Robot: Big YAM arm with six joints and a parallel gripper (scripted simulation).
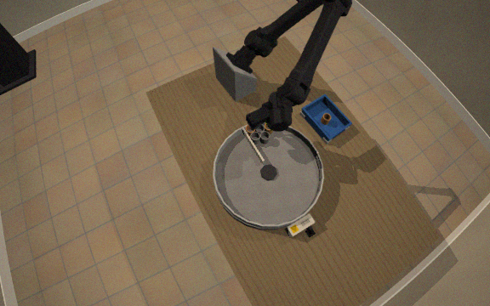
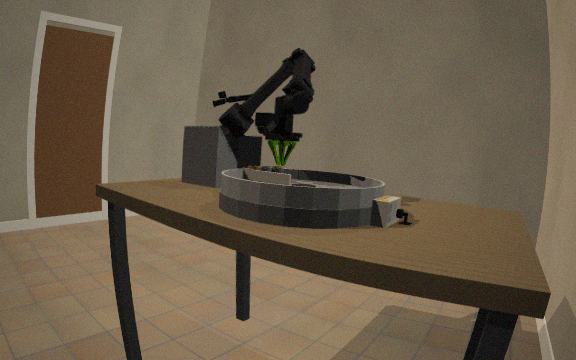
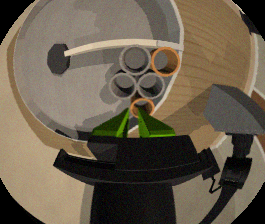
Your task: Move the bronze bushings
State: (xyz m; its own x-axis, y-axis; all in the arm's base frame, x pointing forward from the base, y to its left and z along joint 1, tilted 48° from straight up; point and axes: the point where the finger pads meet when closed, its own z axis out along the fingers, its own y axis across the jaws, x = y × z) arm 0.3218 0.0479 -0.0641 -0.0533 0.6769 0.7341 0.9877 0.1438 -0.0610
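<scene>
- Gripper (image 1: pixel 279 116) (image 2: pixel 281 163) (image 3: pixel 133 111): narrow gap, holding nothing, above turntable's (image 1: pixel 270 200) (image 2: pixel 300 200) (image 3: pixel 95 30) far edge.
- Two bronze bushings (image 1: pixel 267 127) (image 3: pixel 142 100) there, beside three grey ones (image 1: pixel 264 137) (image 3: pixel 135 60).
- Third bronze bushing (image 1: pixel 326 118) in blue crate (image 1: pixel 318 121), right.

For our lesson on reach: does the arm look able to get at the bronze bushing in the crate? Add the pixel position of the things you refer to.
Probably yes: the bronze bushing (image 1: pixel 326 118) stands upright in the open-topped crate (image 1: pixel 338 133), apart from its walls, with nothing over it, and the arm (image 1: pixel 302 78) (image 2: pixel 270 87) is close by.

Black arm (image 1: pixel 313 53) (image 2: pixel 268 87) (image 3: pixel 235 171) bent, jaws pointing down, slightly parted
</scene>
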